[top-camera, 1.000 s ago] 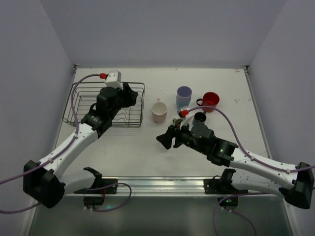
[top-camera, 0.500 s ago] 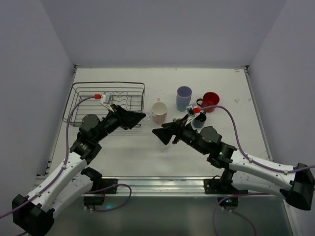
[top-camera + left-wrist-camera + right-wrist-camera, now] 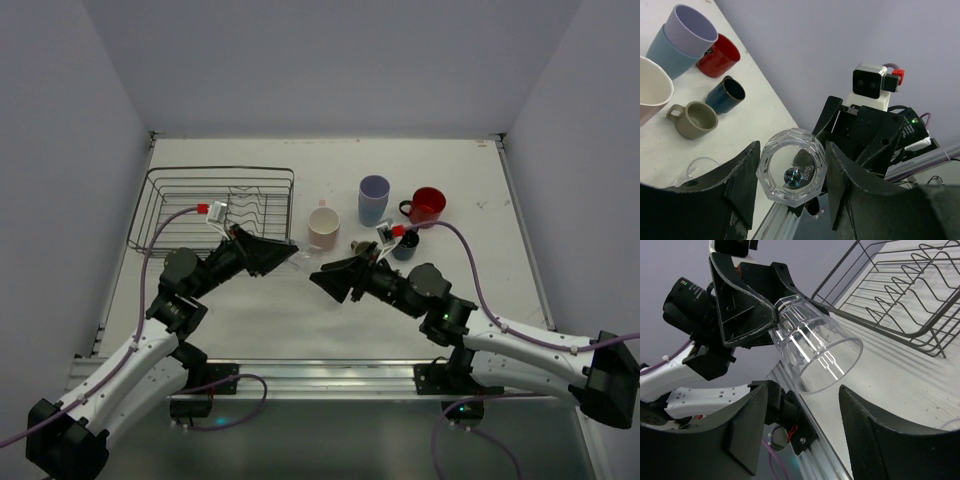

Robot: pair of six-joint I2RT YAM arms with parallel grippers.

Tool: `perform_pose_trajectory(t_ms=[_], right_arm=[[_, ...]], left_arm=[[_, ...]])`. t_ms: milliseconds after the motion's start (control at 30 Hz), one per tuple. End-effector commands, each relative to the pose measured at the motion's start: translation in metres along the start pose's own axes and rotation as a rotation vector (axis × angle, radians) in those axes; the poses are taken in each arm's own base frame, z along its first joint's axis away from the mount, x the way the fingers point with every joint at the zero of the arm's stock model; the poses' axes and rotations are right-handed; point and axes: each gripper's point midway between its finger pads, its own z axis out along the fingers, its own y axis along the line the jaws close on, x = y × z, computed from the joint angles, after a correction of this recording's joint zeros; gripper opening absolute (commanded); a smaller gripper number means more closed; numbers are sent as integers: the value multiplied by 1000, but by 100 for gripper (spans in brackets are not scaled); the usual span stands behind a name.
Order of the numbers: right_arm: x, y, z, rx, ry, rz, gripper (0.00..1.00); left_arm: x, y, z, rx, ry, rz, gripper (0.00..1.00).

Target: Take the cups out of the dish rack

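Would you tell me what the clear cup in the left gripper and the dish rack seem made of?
The clear cup: transparent glass or hard plastic, glossy; background shows through, bright highlights. The dish rack: probably black-coated metal wire; thin bent wavy rods.

Upper left of the overhead view: a black wire dish rack (image 3: pixel 220 169) with wavy dividers. To its right stand a pale pink cup (image 3: pixel 323 227), a lavender tumbler (image 3: pixel 374 198) and a glossy red handled mug (image 3: pixel 429 205). In the left wrist view: a small olive-brown mug (image 3: pixel 696 120), a dark navy cup (image 3: pixel 726 95) and a clear faceted glass (image 3: pixel 791 171).
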Motion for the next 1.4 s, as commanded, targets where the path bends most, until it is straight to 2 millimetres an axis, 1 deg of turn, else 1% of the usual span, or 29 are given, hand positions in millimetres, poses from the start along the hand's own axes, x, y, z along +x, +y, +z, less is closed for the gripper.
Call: perform_pose_trajectory(t_ms=[0, 33, 67, 200, 300, 400, 433, 467, 500, 533, 600, 633, 667, 700, 733, 767, 800, 833, 867, 933, 967, 1033, 1067, 1100, 1133, 1167, 1267, 1300, 1367], right_arm=[[-23, 32, 12, -108, -53, -17, 61], [-18, 30, 18, -108, -32, -20, 60], [-24, 38, 21, -131, -46, -20, 59], [-29, 51, 32, -190, -66, -24, 53], [-37, 57, 32, -223, -111, -20, 42], [-38, 57, 32, -223, -112, -35, 26], [-35, 53, 31, -209, -102, -39, 19], [-34, 51, 30, -197, -99, -47, 2], [-37, 50, 28, -182, -104, -52, 0], [-30, 40, 28, -126, -62, -59, 0], [-29, 32, 24, -66, -23, -111, 0], [-21, 22, 22, 5, 53, -137, 0], [-17, 14, 18, 50, 98, -173, 0], [-13, 9, 16, 84, 140, -189, 0], [-8, -3, 8, 172, 214, -214, 0], [-4, -12, 2, 222, 262, -247, 0], [-3, -18, -2, 268, 297, -267, 0], [0, -30, -13, 357, 374, -293, 0], [-1, -36, -19, 404, 414, -327, 0], [2, -45, -33, 495, 521, -353, 0], [3, -50, -37, 530, 557, -372, 0], [2, -53, -46, 587, 635, -393, 0], [10, -65, -45, 635, 688, -410, 0], [12, -68, -45, 654, 719, -415, 0], [12, -67, -46, 671, 751, -420, 0], [22, -77, -44, 701, 804, -427, 0], [27, -84, -39, 735, 851, -442, 0], [32, -90, -36, 753, 873, -446, 0], [34, -92, -31, 757, 887, -449, 0]], left_arm=[[0, -21, -4, 95, 0, -3, 2], [2, -22, -4, 100, 6, -9, 2], [4, -21, -3, 100, 17, -16, 2], [10, -25, -4, 132, 42, -27, 5], [13, -21, -6, 118, 48, -26, 12], [14, -15, -4, 94, 54, -6, 29], [15, -13, -4, 89, 56, 16, 45], [16, -10, -3, 77, 64, 26, 55], [15, -7, -2, 51, 78, 66, 64], [13, -6, -2, 33, 83, 96, 79], [5, 4, -3, -66, 104, 207, 89], [-1, 6, -4, -108, 105, 246, 96], [-1, 24, -14, -230, 123, 260, 99], [-18, 16, -16, -250, 100, 356, 100], [-26, 16, -20, -285, 90, 394, 100], [-38, 16, -30, -358, 69, 435, 100], [-44, 20, -37, -399, 72, 503, 100], [-50, 21, -43, -435, 61, 529, 100], [-57, 26, -56, -505, 33, 559, 100], [-62, 34, -69, -561, 13, 615, 100], [-66, 46, -81, -628, -25, 636, 100], [-69, 55, -94, -680, -68, 655, 100], [-67, 69, -99, -729, -84, 657, 100], [-68, 71, -101, -734, -98, 660, 100], [-69, 69, -102, -732, -110, 662, 100], [-73, 64, -105, -732, -124, 666, 100], [-82, 56, -113, -730, -188, 675, 100], [-82, 55, -115, -727, -196, 675, 100], [-81, 54, -118, -723, -209, 672, 100]])
